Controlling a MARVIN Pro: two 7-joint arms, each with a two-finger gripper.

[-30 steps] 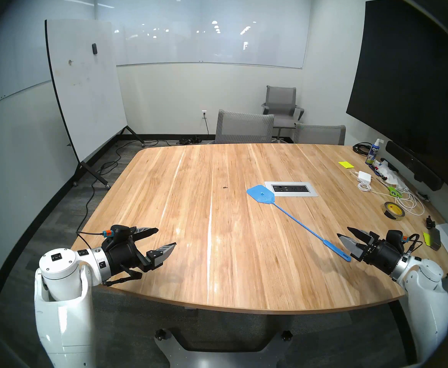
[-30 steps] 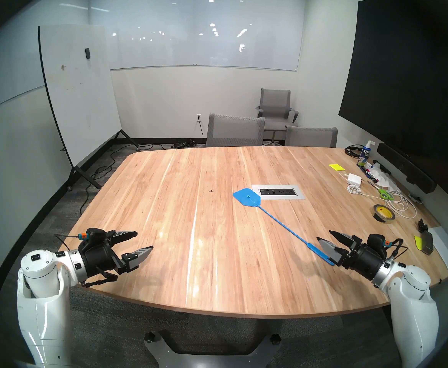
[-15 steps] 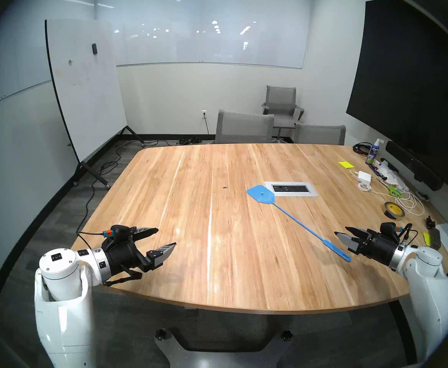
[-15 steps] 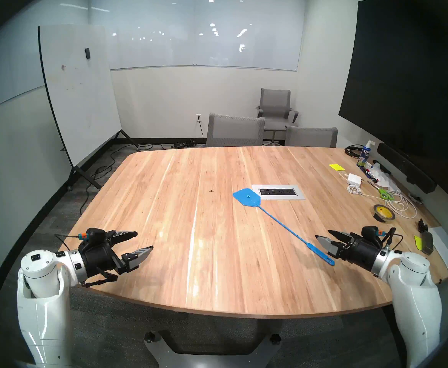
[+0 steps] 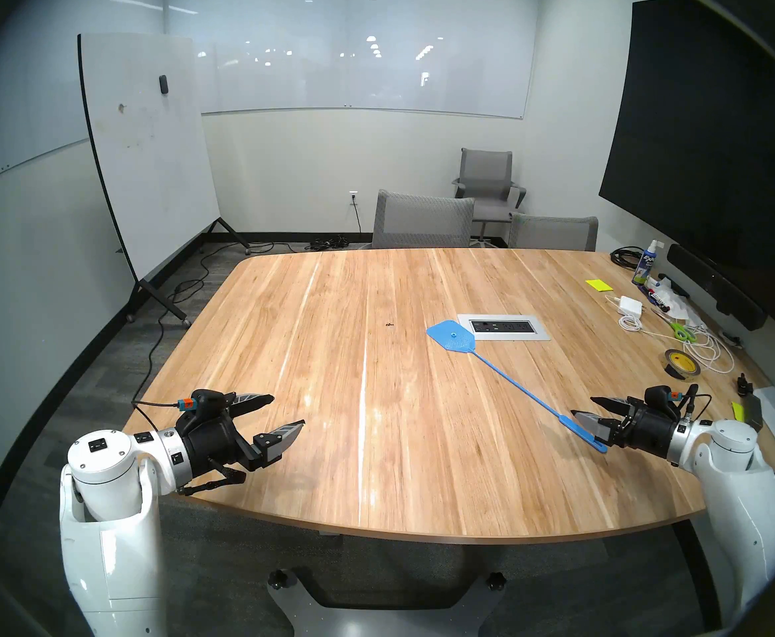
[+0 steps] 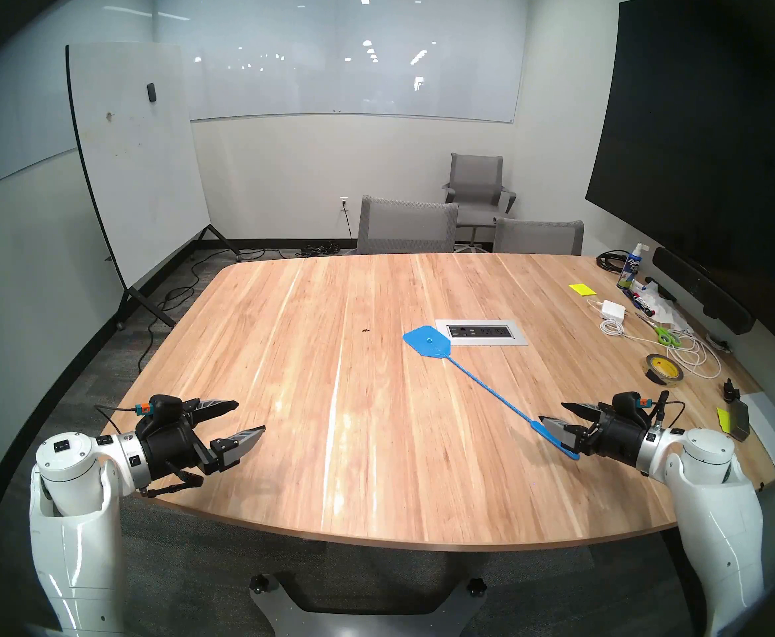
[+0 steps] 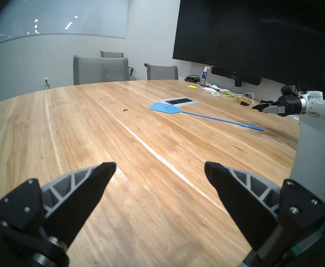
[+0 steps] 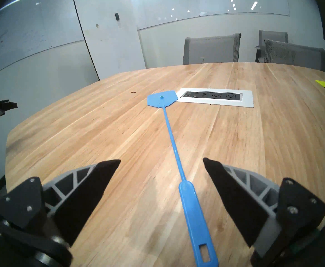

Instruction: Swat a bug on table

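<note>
Meeting-room tabletop [image 5: 376, 438]: bug [image 5: 389, 324] at 9 o'clock of swatter [image 8: 193, 212] head. Right claw [image 8: 161, 161] wide open, empty, straddling handle above it; next: lower, close. Left claw [image 7: 160, 165] open, empty.

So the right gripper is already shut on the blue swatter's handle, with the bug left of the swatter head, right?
Not shut. The right wrist view shows the right gripper open, fingers either side of the swatter handle, which lies flat on the table. The bug is indeed left of the head.
</note>
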